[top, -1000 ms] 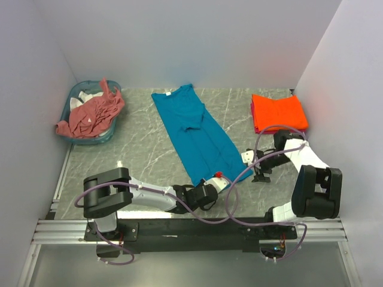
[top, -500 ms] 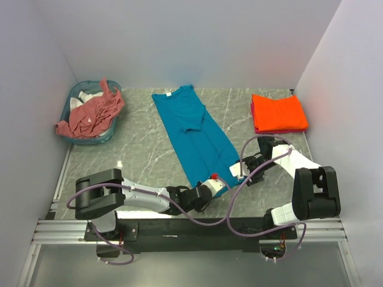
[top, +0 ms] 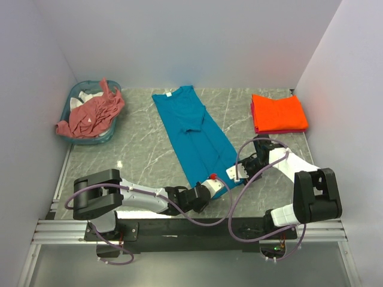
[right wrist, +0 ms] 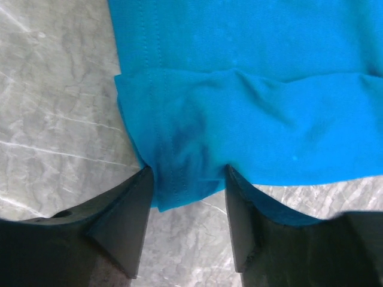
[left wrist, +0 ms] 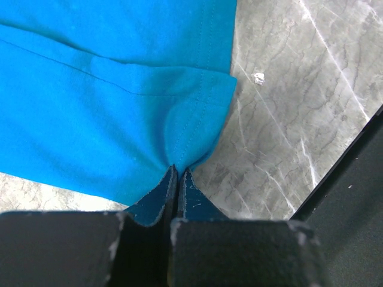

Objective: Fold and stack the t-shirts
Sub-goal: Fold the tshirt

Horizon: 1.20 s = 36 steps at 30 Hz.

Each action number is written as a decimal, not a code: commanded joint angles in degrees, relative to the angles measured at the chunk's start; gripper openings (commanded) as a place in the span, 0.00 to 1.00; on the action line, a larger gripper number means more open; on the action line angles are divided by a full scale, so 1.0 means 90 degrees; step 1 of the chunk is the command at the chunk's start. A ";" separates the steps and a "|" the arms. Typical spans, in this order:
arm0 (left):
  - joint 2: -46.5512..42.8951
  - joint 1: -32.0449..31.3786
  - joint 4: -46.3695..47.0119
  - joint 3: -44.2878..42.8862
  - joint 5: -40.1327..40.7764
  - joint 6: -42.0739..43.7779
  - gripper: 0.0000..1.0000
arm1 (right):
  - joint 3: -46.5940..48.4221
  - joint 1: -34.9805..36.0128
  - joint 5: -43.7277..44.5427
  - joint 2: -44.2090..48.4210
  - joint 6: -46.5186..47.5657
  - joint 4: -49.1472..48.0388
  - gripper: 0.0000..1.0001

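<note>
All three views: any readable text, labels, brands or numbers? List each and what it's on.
No text is readable in any view.
White neck tag on the teal t-shirt: too small to read in the top view.
On the orange t-shirt, pink t-shirt and basket: no print or label visible.
Wrist views: only plain teal cloth and marble tabletop, no marks.

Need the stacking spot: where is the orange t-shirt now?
Top view: the orange t-shirt lies folded at the far right corner of the table, right of the teal t-shirt.
</note>
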State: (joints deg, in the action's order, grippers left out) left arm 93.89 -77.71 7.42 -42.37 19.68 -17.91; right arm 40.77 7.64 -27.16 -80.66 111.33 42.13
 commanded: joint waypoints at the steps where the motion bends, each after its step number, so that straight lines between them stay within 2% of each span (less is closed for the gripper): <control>1: -0.0187 -0.0066 0.0201 0.0059 -0.0214 -0.0119 0.00 | -0.0117 0.0059 0.0040 0.0094 -0.0230 -0.0082 0.64; 4: -0.0236 -0.0066 0.0220 0.0098 -0.0224 -0.0139 0.00 | -0.0029 0.0001 -0.0223 0.0407 -0.0300 0.0055 0.71; 9: -0.0314 -0.0067 0.0220 0.0176 -0.0224 -0.0178 0.00 | 0.0011 0.0001 -0.0459 0.0769 -0.0153 0.0475 0.72; 15: -0.0363 -0.0066 0.0259 0.0235 -0.0234 -0.0149 0.00 | -0.0292 0.0011 -0.0274 0.0789 -0.0026 0.0573 0.61; 25: -0.0295 -0.0066 0.0279 0.0118 -0.0292 -0.0109 0.00 | -0.0556 0.0303 0.0283 0.0428 -0.0241 0.0183 0.56; 31: -0.0412 -0.0066 0.0318 0.0186 -0.0273 -0.0129 0.00 | -0.0487 0.0352 0.0586 0.0018 -0.0504 -0.0315 0.49; 34: -0.0471 -0.0066 0.0377 0.0264 -0.0253 -0.0139 0.00 | -0.0478 0.0352 0.0654 -0.0119 -0.0592 -0.0462 0.40; 36: -0.0510 -0.0057 0.0445 0.0313 -0.0263 -0.0129 0.00 | -0.0487 0.0343 0.0674 -0.0168 -0.0632 -0.0482 0.30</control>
State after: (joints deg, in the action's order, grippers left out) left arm 91.59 -77.71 8.78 -40.34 18.68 -18.37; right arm 38.30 10.41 -25.34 -78.91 106.17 42.17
